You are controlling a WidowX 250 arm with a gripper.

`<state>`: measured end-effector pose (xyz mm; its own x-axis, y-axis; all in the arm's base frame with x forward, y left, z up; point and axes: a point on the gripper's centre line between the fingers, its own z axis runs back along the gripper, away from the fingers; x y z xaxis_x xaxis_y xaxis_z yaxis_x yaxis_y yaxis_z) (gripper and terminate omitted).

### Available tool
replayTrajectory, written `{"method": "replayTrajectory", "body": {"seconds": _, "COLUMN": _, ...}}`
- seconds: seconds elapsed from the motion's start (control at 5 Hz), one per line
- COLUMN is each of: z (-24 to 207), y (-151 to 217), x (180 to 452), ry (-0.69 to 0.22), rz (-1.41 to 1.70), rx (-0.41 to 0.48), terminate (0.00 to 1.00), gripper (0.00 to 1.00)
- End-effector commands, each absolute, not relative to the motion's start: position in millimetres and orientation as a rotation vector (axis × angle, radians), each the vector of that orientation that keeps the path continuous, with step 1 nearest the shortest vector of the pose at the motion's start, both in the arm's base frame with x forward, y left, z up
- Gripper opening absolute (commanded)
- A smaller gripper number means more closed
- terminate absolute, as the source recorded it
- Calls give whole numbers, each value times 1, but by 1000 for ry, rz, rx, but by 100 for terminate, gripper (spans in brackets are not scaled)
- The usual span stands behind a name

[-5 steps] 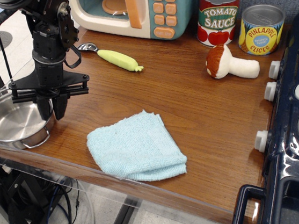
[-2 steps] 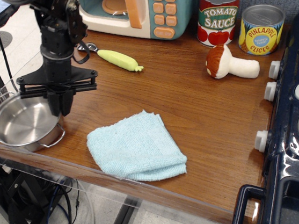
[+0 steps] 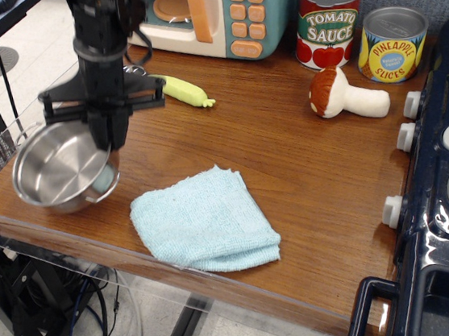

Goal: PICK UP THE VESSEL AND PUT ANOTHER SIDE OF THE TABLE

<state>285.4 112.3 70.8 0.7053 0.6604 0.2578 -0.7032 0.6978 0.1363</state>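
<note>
While tilted, the vessel (image 3: pixel 60 165) hangs from the gripper (image 3: pixel 110 142).

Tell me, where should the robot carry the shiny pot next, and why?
Probably a short carry to the right, past the blue cloth. The gripper is clamped on the rim of the vessel, which hangs tilted near the left end of the table. Bare wood lies between the cloth and the toy stove, so it could land there.
</note>
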Motion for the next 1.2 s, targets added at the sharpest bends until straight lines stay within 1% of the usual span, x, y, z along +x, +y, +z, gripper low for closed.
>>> {"method": "replayTrajectory", "body": {"seconds": 0.0, "z": 114, "y": 28, "x": 323, "ry": -299, "rz": 564, "rx": 109, "terminate": 0, "gripper": 0}}
{"method": "replayTrajectory", "body": {"seconds": 0.2, "z": 114, "y": -13, "x": 342, "ry": -292, "rz": 492, "rx": 98, "terminate": 0, "gripper": 0}}
{"method": "replayTrajectory", "body": {"seconds": 0.4, "z": 107, "y": -46, "x": 361, "ry": -284, "rz": 432, "rx": 87, "terminate": 0, "gripper": 0}}
{"method": "replayTrajectory", "body": {"seconds": 0.6, "z": 92, "y": -67, "x": 373, "ry": -253, "rz": 372, "rx": 66, "terminate": 0, "gripper": 0}}
{"method": "replayTrajectory", "body": {"seconds": 1.0, "z": 67, "y": -82, "x": 377, "ry": -221, "rz": 298, "rx": 105, "terminate": 0, "gripper": 0}}
